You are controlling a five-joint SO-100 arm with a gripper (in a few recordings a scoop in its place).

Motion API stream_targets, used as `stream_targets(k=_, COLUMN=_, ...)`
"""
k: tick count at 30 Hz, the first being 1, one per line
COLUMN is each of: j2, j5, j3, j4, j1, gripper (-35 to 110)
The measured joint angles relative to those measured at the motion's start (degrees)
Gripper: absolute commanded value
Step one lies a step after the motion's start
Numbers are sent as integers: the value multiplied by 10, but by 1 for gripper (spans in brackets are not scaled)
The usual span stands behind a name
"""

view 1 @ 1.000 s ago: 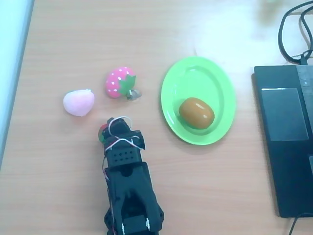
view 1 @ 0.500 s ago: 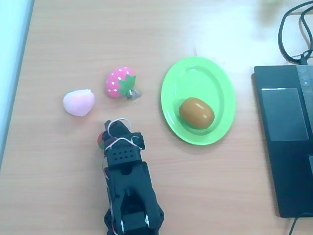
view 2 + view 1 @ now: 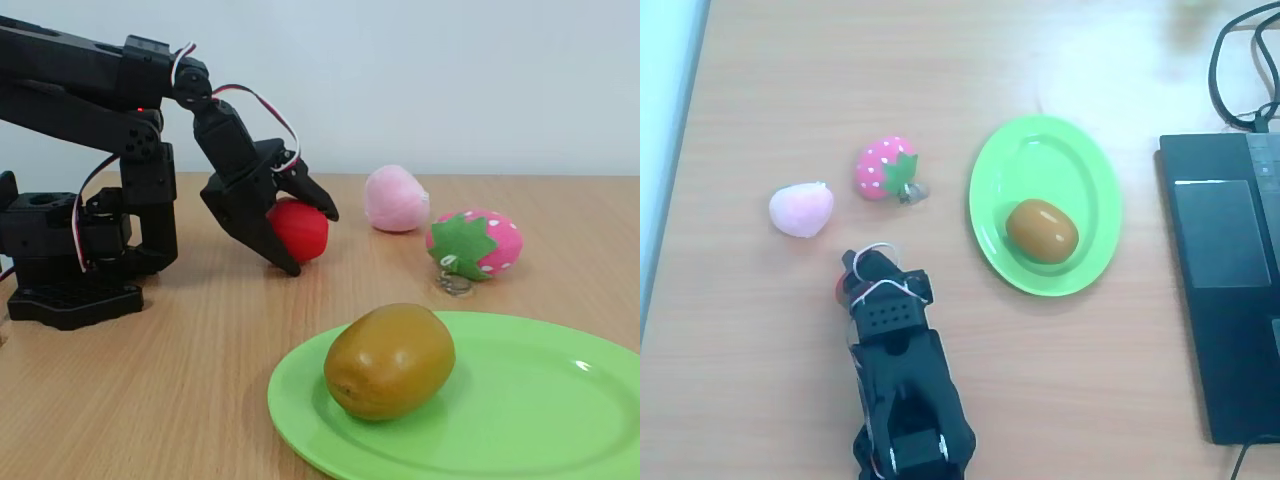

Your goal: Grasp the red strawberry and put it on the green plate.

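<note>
Right now our gripper [image 3: 300,232] has its jaws closed around the red strawberry [image 3: 300,230], which sits at or just above the table, below the pink peach toy [image 3: 801,210] in the overhead view. We hold it near the fingertips, so it could squirt out on the lift. The green plate [image 3: 1080,170] already carries a brown kiwi [image 3: 1041,231]; dropping onto it could bounce the berry off.
</note>
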Motion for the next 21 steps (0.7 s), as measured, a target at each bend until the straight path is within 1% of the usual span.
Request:
stream_targets(k=3, j2=-8, j5=-28, j3=-4, j4=7, j1=0, gripper=38)
stream_targets(k=10, j2=-26, j5=-67, j3=-9, j4=10, j1=-3, gripper=25)
stream_targets(k=14, j2=-31, j5=-72, j3=-9, j4=10, j1=-12, gripper=20)
stream_targets(k=21, j2=-31, j5=-68, j3=-9, j4=10, j1=-11, gripper=16)
